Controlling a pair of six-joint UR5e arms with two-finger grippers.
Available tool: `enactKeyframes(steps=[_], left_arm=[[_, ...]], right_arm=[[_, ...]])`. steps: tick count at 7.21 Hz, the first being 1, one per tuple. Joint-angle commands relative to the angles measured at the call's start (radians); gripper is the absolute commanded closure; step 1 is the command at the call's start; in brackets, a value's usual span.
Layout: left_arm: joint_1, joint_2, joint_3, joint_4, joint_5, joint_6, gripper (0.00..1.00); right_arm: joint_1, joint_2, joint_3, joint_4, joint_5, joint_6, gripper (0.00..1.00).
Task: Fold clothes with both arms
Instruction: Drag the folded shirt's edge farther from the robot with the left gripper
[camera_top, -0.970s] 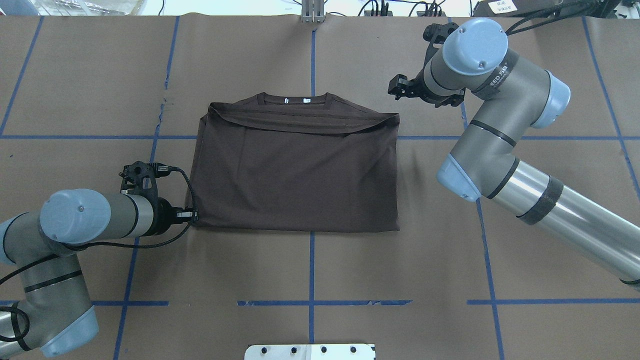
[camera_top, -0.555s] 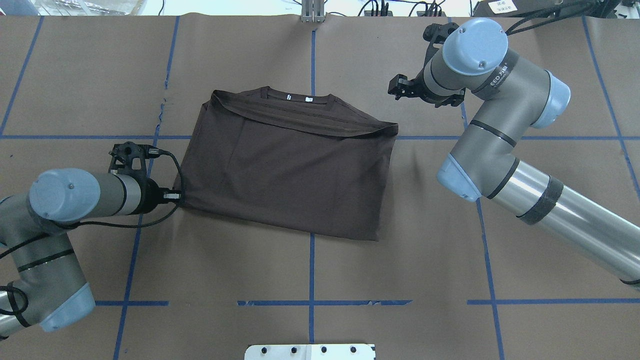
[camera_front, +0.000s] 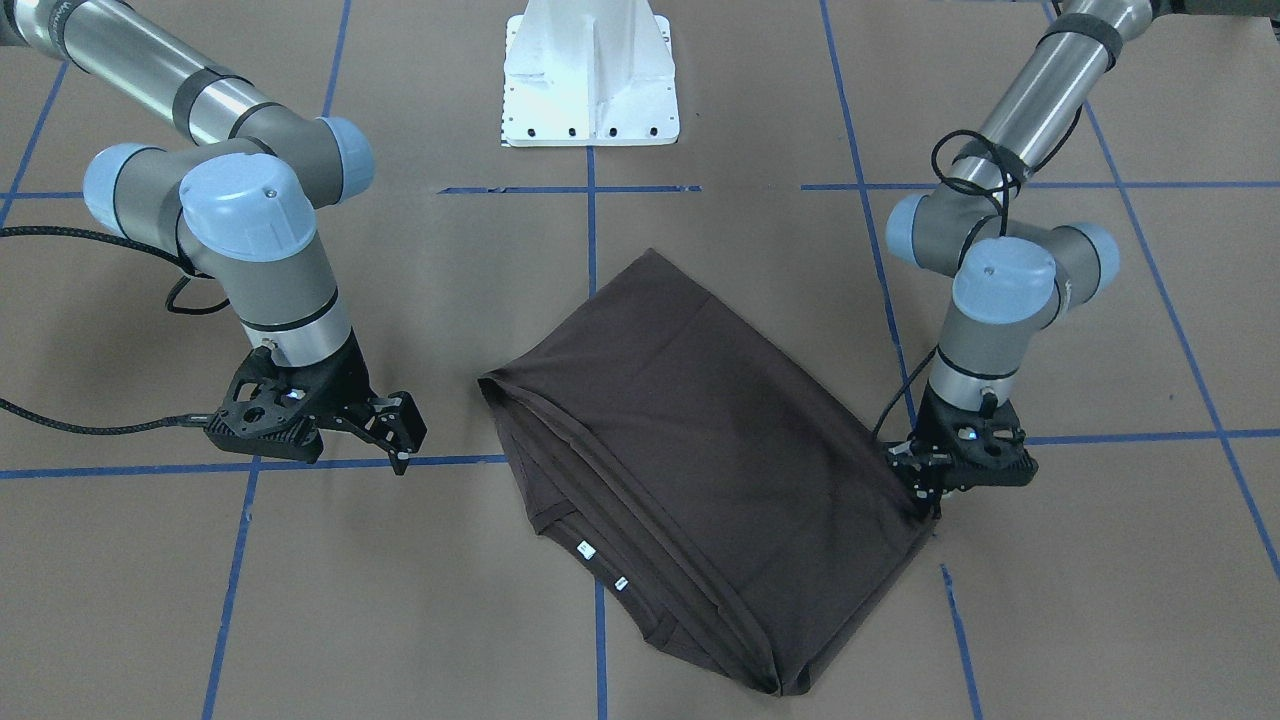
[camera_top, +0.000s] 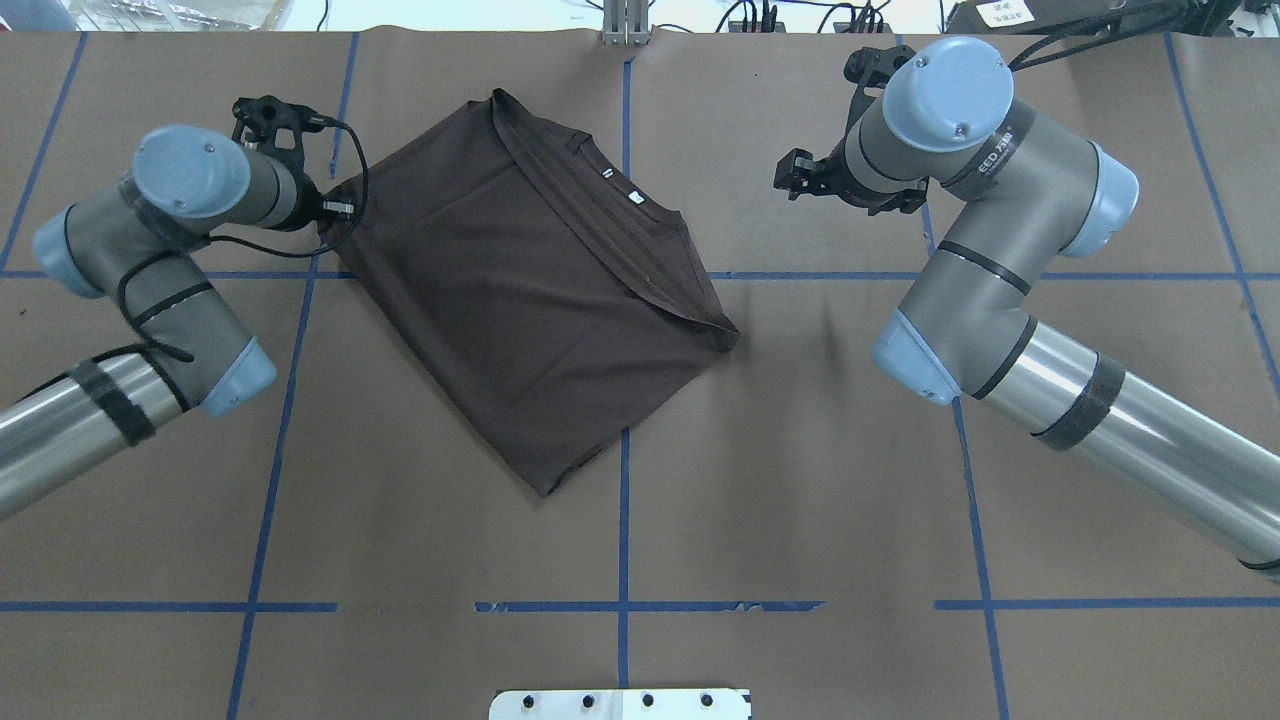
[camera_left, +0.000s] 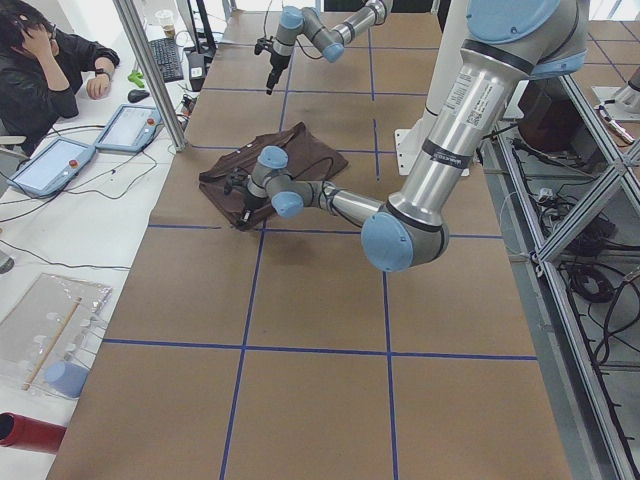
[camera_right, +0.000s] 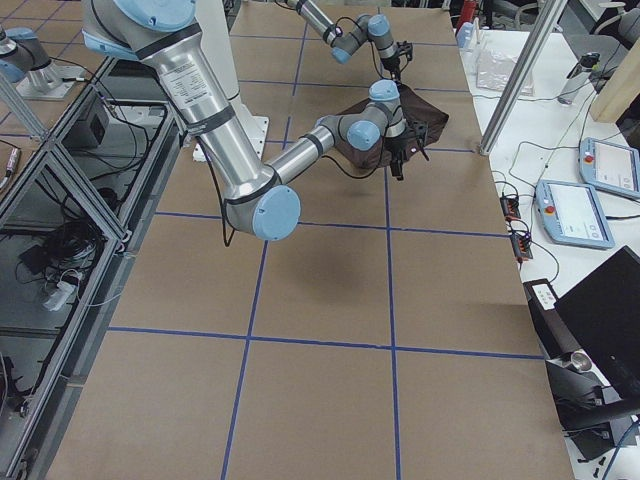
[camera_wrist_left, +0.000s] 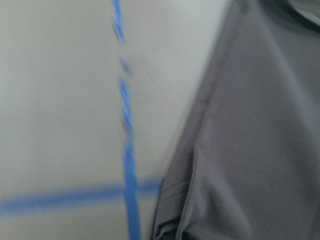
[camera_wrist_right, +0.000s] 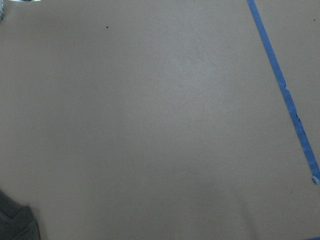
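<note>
The left claw (camera_top: 338, 208) pinched a corner of the T-shirt (camera_top: 520, 300) and had dragged it crooked across the surface (camera_top: 800, 500); the right claw (camera_top: 795, 178) hung open, well apart; this looked like turning it askew, not folding.

my left wrist camera is blurred: the blue tape lines (camera_wrist_left: 127, 165) streak and the t-shirt (camera_wrist_left: 250, 140) shows only as soft grey cloth, its weave lost. the left gripper (camera_front: 925, 492) nips the t-shirt's corner, but black fingertips blend into dark cloth, so i can't see how much fabric sits between them; from overhead its own wrist covers them. the right wrist camera catches just a sliver of t-shirt, cut off at the bottom-left corner. the neck tags (camera_top: 633, 197) are too small to read. the left arm (camera_top: 150, 280) runs off the overhead frame's left edge, the right arm (camera_top: 1000, 290) off its right. in the side views the right gripper (camera_front: 408, 437) is too tiny to judge.
</note>
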Motion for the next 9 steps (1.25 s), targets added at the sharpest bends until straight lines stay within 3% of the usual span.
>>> enactKeyframes(steps=[1,5,6,7,8,9], left_arm=[[-0.053,-0.175,0.271,-0.072,0.051,0.051,1.00],[-0.082,-0.142,0.271,-0.114,0.043,0.141,1.00],[-0.085,-0.124,0.269,-0.117,0.043,0.176,0.60],[-0.094,-0.105,0.266,-0.144,0.045,0.245,0.01],[-0.117,-0.097,0.236,-0.154,0.028,0.284,0.00],[-0.139,-0.078,0.206,-0.154,-0.055,0.286,0.00]], right_arm=[[-0.002,0.002,0.010,-0.001,0.000,0.001,0.00],[-0.024,0.010,0.012,0.000,-0.006,0.020,0.00],[-0.033,0.012,0.012,0.000,-0.008,0.021,0.00],[-0.054,0.019,0.009,-0.001,-0.009,0.050,0.00],[-0.071,0.057,-0.003,-0.003,-0.015,0.094,0.00],[-0.096,0.111,-0.035,-0.004,-0.056,0.162,0.00]])
